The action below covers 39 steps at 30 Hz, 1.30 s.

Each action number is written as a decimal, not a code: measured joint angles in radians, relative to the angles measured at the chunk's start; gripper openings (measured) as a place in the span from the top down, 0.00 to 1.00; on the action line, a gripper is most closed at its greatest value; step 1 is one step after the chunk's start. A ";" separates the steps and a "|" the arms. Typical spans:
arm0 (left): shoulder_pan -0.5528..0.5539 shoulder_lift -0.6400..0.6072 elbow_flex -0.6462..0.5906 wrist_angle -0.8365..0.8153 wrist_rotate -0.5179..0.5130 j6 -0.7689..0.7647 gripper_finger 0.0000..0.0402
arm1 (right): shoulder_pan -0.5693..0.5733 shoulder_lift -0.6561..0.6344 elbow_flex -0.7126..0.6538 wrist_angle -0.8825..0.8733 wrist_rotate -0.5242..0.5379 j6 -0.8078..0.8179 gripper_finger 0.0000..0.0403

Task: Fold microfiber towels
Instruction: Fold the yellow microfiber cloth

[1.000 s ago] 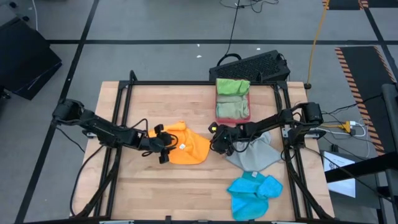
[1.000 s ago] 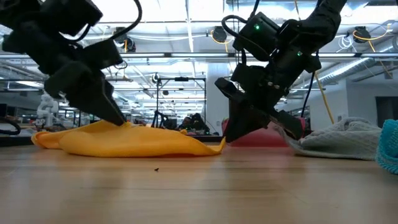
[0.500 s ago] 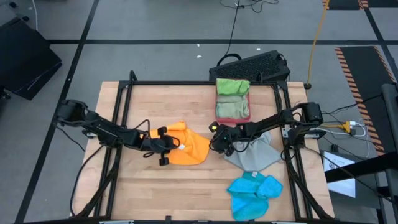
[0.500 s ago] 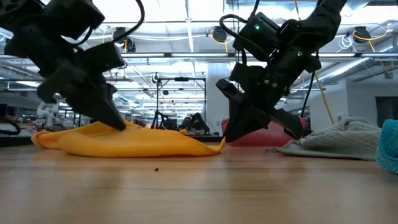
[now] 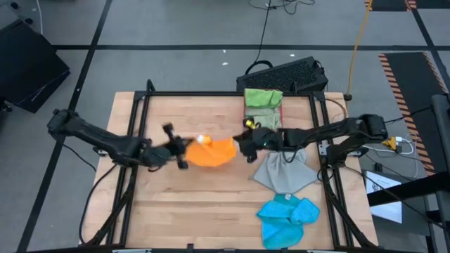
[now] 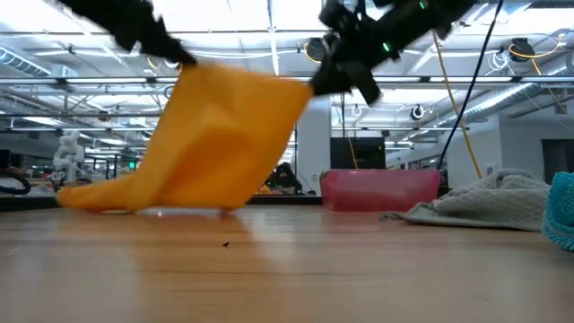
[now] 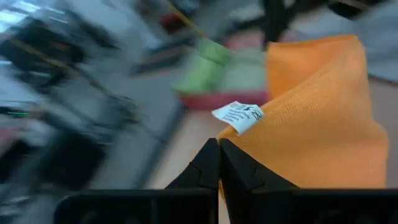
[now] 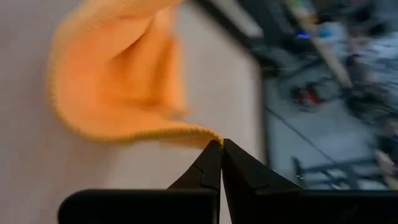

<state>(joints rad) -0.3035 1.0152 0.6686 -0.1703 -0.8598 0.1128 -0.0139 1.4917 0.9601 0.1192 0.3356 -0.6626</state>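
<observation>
Both grippers pinch only the thinnest bit of the orange towel [image 5: 211, 152], so the likeliest failure, as I judge it, is a corner slipping free while the cloth hangs between them; the towel would then drop in a heap and the fold would have to start over. The left gripper [image 7: 218, 151] is clamped tight on the edge beside the white label [image 7: 238, 115], and the right gripper [image 8: 219, 151] is shut on a corner tip (very little cloth shows between its fingers, which makes it the weaker hold). Uneven pulling could also skew the cloth, leaving edges that won't line up. The towel is raised above the middle of the table [image 5: 183, 204], a little toward its far edge, stretched between the two grippers with its lower part sagging onto the wood in the low view. It looks soft and limp, slightly creased, with a stitched hem.
</observation>
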 joint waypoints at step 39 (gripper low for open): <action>-0.348 0.132 0.092 -0.098 0.538 -0.633 0.98 | 0.348 -0.085 0.061 -0.306 -0.106 0.723 1.00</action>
<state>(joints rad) -0.6517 1.1469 0.7609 -0.2685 -0.3217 -0.5201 0.3344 1.4067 1.0212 -0.1870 0.2299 0.0606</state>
